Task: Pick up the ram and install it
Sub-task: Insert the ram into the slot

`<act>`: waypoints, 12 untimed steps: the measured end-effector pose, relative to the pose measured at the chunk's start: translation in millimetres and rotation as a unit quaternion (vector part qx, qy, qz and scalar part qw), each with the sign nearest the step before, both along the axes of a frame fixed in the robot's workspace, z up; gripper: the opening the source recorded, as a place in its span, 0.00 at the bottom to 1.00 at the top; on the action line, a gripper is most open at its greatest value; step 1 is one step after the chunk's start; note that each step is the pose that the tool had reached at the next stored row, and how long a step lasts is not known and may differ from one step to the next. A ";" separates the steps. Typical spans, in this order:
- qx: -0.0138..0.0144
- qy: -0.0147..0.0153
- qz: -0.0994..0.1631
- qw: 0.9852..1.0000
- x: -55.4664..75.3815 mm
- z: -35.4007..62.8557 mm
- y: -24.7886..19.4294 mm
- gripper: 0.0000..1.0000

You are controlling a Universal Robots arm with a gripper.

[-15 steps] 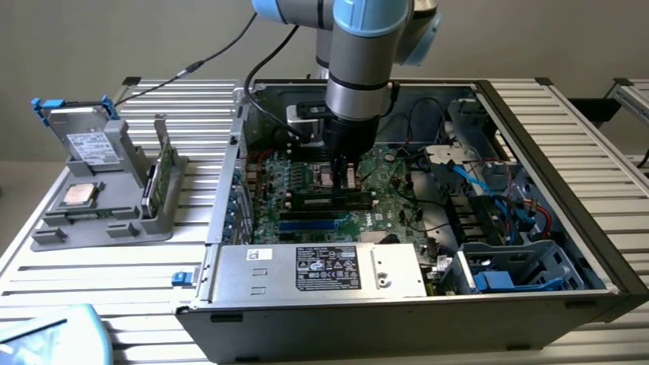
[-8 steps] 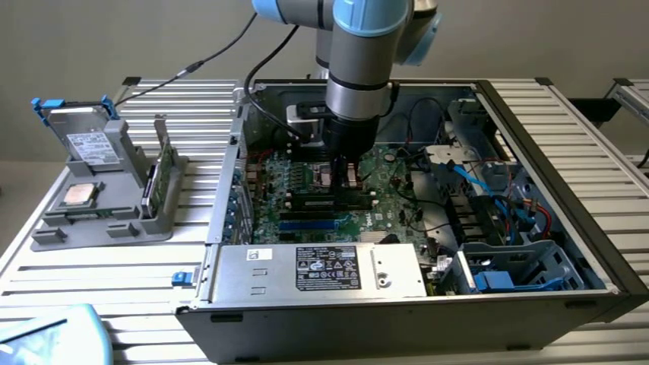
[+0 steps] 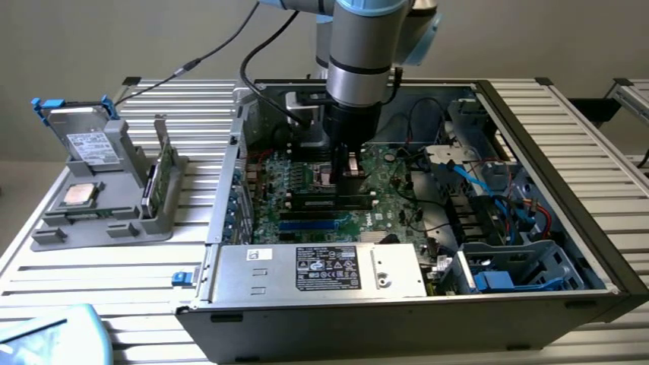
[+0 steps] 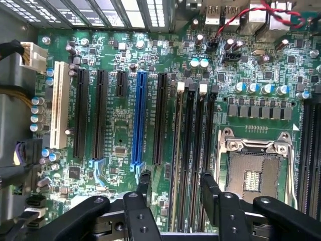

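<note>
From the exterior view, my arm reaches straight down into an open computer case (image 3: 235, 152) lying on a slatted metal surface (image 3: 102, 270). My tool (image 3: 350, 186) hovers just above the motherboard (image 3: 390, 199). Directly under it, the ram (image 3: 327, 202) appears as a long dark stick standing in a memory slot.

The wrist view adds that my tool (image 4: 175, 183) is spread wide and grips nothing. Its black fingers (image 4: 145, 185) straddle the memory slots (image 4: 191, 145), where I cannot tell the ram's edge from the slots. The processor socket (image 4: 256, 175) sits just beside them.

Outside the case, a grey holder (image 3: 102, 201) carries a silver processor chip (image 3: 80, 195) and another green board (image 3: 152, 182). Cables (image 3: 476, 179) crowd one side of the case and a power supply (image 3: 324, 270) another.
</note>
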State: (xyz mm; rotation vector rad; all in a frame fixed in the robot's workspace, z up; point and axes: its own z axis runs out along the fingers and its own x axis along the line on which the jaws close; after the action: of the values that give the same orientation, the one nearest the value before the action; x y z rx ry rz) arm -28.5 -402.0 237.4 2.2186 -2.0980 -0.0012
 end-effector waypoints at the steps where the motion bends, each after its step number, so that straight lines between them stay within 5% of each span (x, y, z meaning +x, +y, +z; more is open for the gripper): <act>1: 0.000 0.000 0.000 1.000 0.0 2.1 0.0 0.52; 5: 0.000 0.000 0.000 1.000 0.1 3.2 0.0 0.50; 12: 0.000 0.000 0.000 1.000 0.1 3.3 0.0 0.19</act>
State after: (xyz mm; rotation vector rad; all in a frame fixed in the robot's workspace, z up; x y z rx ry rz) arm -28.4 -401.9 240.7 2.2187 -2.0977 -0.0016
